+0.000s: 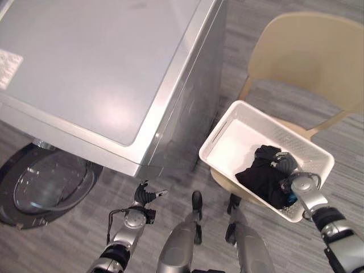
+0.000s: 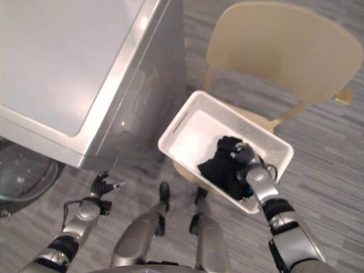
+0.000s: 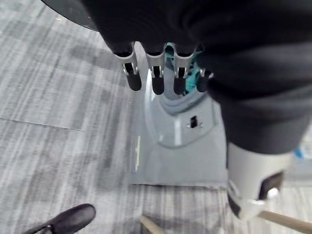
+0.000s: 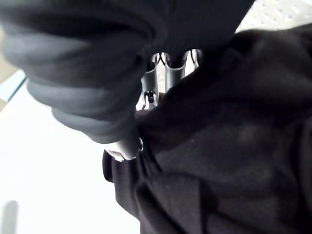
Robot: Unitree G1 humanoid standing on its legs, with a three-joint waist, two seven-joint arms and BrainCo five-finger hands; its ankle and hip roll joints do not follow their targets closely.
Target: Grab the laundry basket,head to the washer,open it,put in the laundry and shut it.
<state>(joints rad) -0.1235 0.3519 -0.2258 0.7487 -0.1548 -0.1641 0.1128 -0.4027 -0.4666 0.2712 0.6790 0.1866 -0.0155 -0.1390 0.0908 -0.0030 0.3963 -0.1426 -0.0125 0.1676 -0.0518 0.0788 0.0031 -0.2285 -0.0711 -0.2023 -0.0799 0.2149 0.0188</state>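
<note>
Grey carpet floor (image 1: 318, 91); washer (image 1: 96, 74) door (image 1: 48, 187) open, black laundry (image 2: 224, 168) in basket (image 2: 187, 122) on chair (image 2: 284, 51); right hand (image 2: 245, 156) fingers buried in cloth, grip unclear, may snag or drop; left hand (image 1: 145, 196) fingers straight, idle.

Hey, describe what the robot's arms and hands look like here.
Both arms are silver-grey metal with black bands at the joints. Each robot hand, left and right, has a dark ribbed cover over its back and wrist, silver fingers with dark tips, and a thumb set apart.
</note>
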